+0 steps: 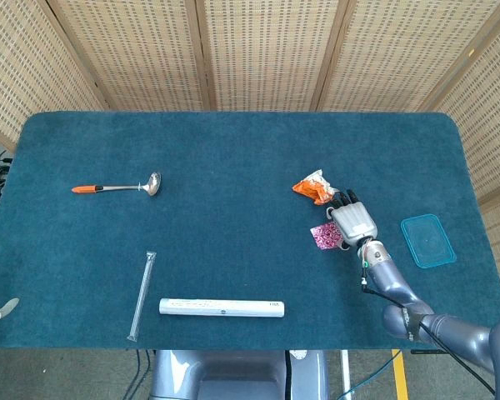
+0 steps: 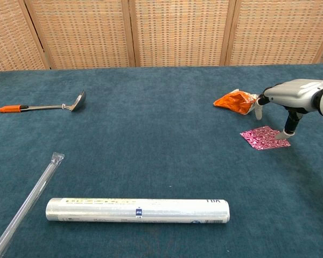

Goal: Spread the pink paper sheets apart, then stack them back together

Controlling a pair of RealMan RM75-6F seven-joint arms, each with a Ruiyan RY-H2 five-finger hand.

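While its fingers point downward and apart, the right hand (image 2: 290, 99) hovers over the table (image 1: 233, 150), one fingertip (image 2: 283, 134) touching the right edge of the pink paper (image 2: 264, 137), gripping nothing. That paper lies flat just below and left of the hand. An orange wrapper (image 2: 232, 101) sits just left of the hand, farther back. A teal lid (image 1: 427, 240) lies right of it. Far left are a ladle (image 2: 43, 106) and a clear tube (image 2: 27, 204); a roll (image 2: 137, 209) lies in front, left of centre. Only the left hand's pale fingertips (image 1: 2, 308) show at the frame edge; I cannot tell its state.

My rig in staged test bay: teal felt table (image 1: 233, 142), woven rattan screens (image 1: 267, 50) beyond right hand (image 1: 352, 222).
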